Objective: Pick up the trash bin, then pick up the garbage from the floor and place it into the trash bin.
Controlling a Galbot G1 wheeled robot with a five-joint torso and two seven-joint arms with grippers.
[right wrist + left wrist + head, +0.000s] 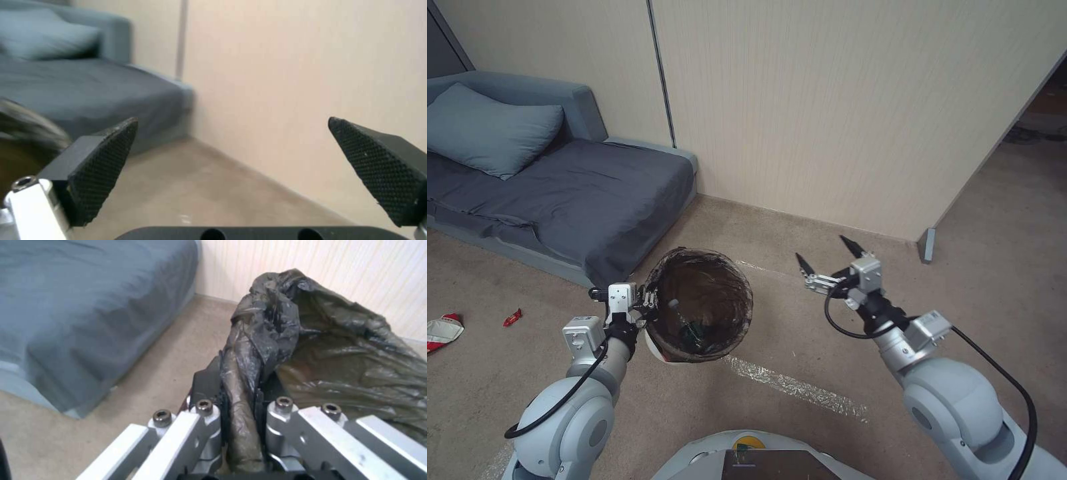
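The trash bin (700, 308) hangs above the carpet, a small white bucket with a dark liner bag over its rim. My left gripper (649, 301) is shut on its left rim; the left wrist view shows the fingers (209, 396) clamping the bunched liner (262, 340). A clear bottle with a green label (688, 325) lies inside the bin. Garbage lies on the floor at far left: a crushed red-white cup (443, 329) and a small red wrapper (512, 317). My right gripper (828, 255) hovers open to the right of the bin, its pads (104, 160) wide apart with nothing between them.
A low grey bed (560, 193) with a pillow (490, 130) stands at the left against the beige wall (827, 113). A wall partition ends at a corner (927, 243) on the right. Clear tape strips (794, 387) cross the carpet in front of me.
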